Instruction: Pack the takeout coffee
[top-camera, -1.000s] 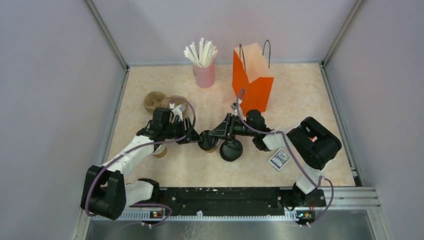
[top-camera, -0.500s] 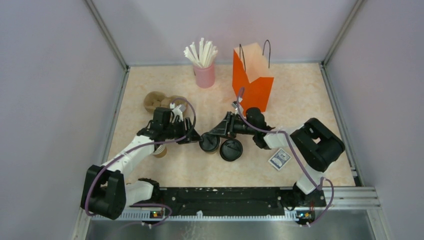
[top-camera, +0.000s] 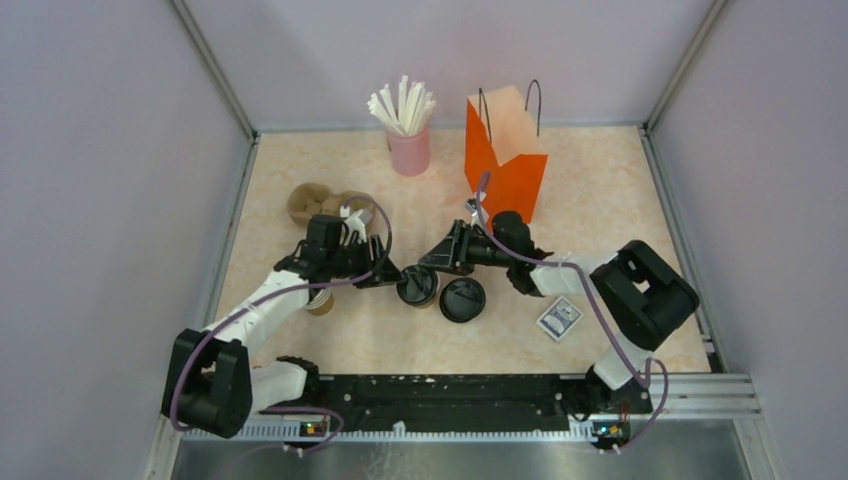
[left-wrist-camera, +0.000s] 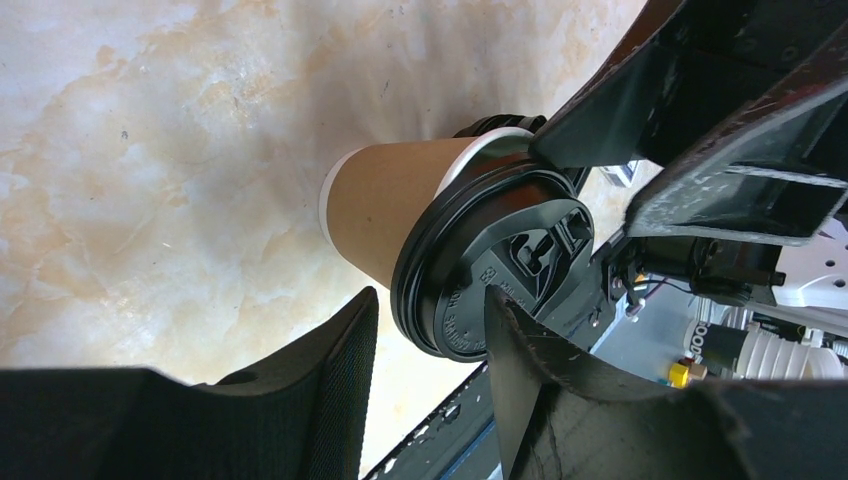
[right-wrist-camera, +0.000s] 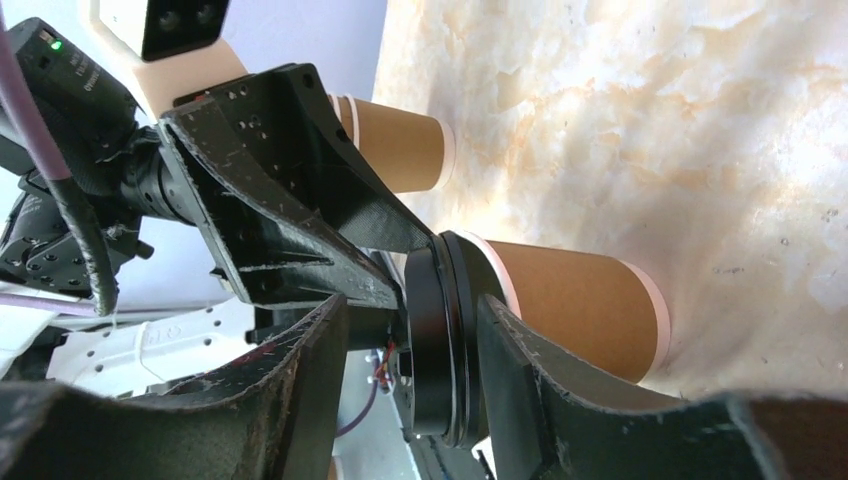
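Marbled beige table (top-camera: 600, 200), grey walls. Takeout coffee (top-camera: 417, 285) stands upright at frame centre, below-left of the orange bag (top-camera: 505, 150). Left gripper (top-camera: 392, 277): jaws apart, tips at the lid's left edge. Right gripper (top-camera: 437, 264): jaws apart, straddling the lid rim from upper right; firm contact not resolvable. Judgement: lid-fitting phase. Seat the lid, then grip the cup wall below the lid with one arm only, keep it upright, and clear the other arm before lifting.

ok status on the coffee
left gripper, right gripper: jaws open, both at the takeout coffee. upright, lid only partly on, outside the orange bag. loose lid beside it.
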